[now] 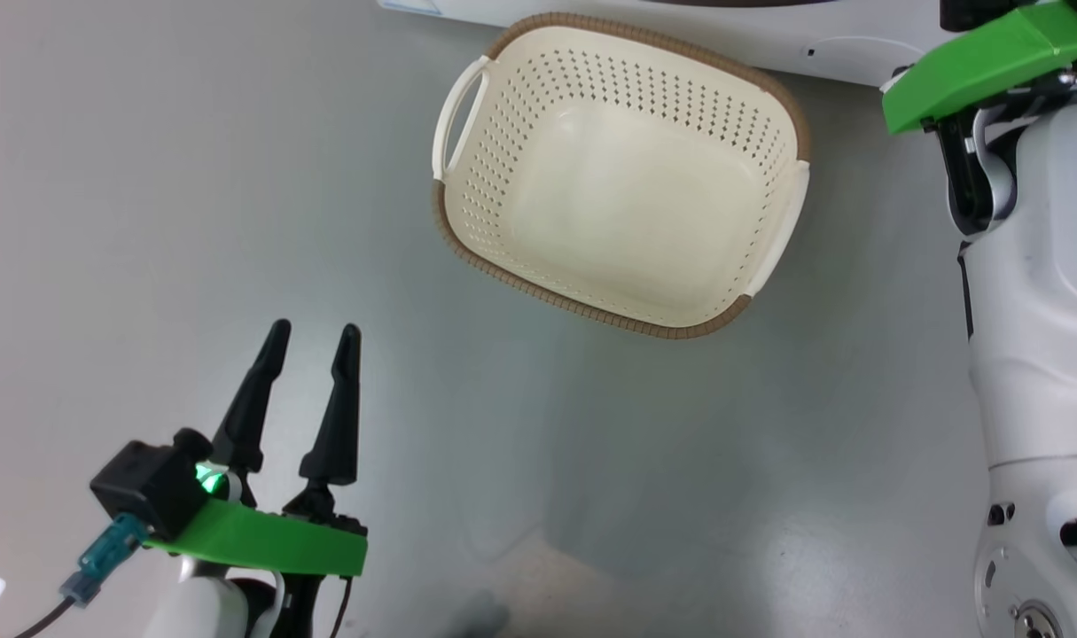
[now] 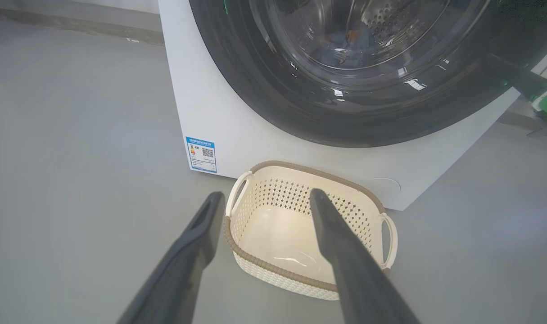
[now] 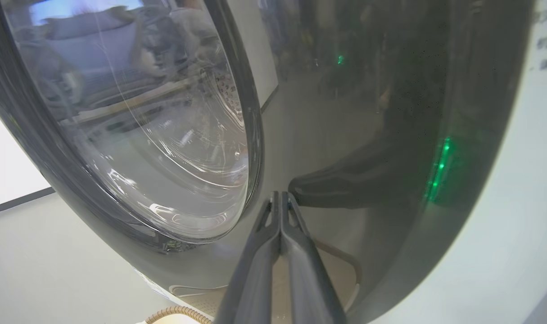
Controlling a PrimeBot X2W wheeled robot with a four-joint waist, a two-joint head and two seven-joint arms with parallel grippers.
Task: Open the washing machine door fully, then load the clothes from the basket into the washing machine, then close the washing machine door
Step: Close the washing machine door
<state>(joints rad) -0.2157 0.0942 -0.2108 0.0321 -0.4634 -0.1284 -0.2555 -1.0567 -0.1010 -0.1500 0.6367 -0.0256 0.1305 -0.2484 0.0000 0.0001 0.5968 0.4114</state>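
Two grippers, two different states. Left gripper [image 1: 315,330]: fingers spread wide, holding nothing, hanging over the grey floor [image 1: 148,221] at lower left of the head view, well apart from the basket [image 1: 591,310]. Right gripper [image 3: 281,194]: fingers pressed flat together with nothing between them, tips against the glossy black rim of the washing machine door [image 3: 368,135], just beside the bulging glass window [image 3: 165,135].

Basket: stands on the floor just in front of the washing machine [image 2: 237,135], below the door. From the left wrist it sits between and beyond that gripper's own fingers [image 2: 196,252]. Its bare cream bottom is showing.

Door: lies against the white front of the machine as seen from the left wrist. Cannot tell whether it is latched.

Clothes [image 2: 350,40]: a bluish heap with a spot of orange, seen through the glass inside the steel drum [image 2: 386,18].

Other marks on the machine front: blue label sticker [image 2: 201,154] at the lower left corner, round white cap [image 2: 382,186] low down, right behind the basket rim.

Right forearm [image 1: 1043,310]: pale casing along the right edge of the head view, green bracket [image 1: 981,62] above it.
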